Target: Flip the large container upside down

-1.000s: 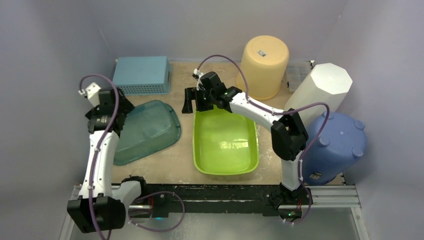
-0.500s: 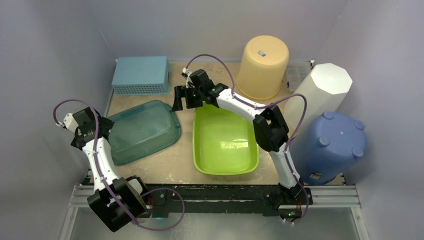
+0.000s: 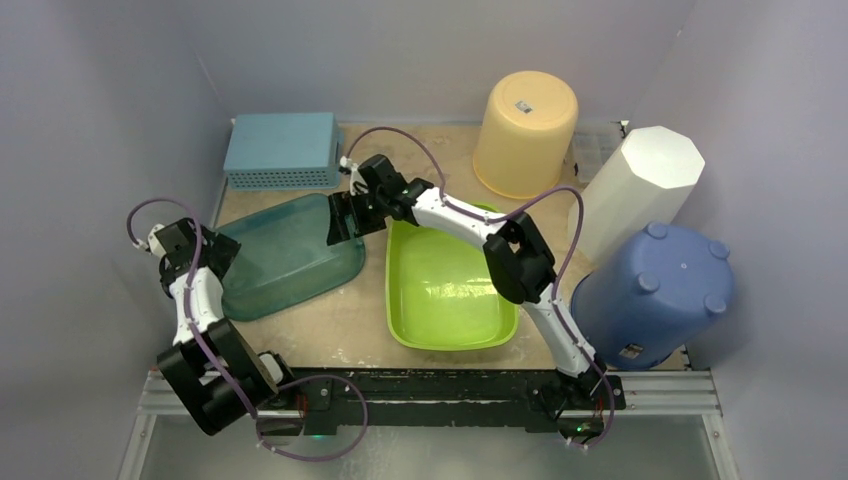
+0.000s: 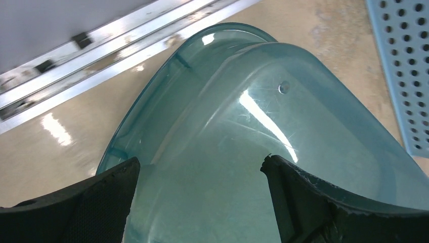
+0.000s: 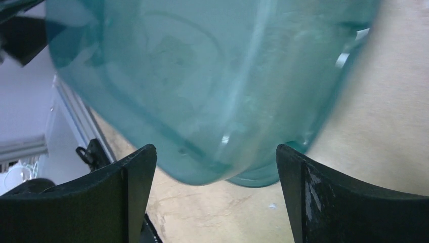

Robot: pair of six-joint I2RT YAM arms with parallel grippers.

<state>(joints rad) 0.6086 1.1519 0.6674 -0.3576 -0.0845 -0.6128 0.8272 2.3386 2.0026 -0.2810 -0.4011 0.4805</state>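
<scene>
Counter [image 3: 360,322] with the large container, a see-through teal tub [image 3: 285,262], lying on its left half, just beside a green basin [image 3: 452,290] and near a blue perforated basket [image 3: 282,148]. The tub's long axis runs on a slant, from the near left towards the far right. Its mouth faces down. The two arms stand at opposite ends of this axis. The left hand [image 4: 201,164] is at the near-left short end, and the tub extends away from it towards the basket. The right hand [image 5: 215,152] reaches across the basin to the far-right corner, with the tub extending away from it towards the left wall. Both hands have their fingers spread wide apart and grip nothing. Each wrist view shows the tub's end framed between the fingers, though contact with the rim cannot be confirmed. Neither arm is clearly nearer. The turn probably depends on both hands closing on opposite ends and rolling the tub about its long axis.
</scene>
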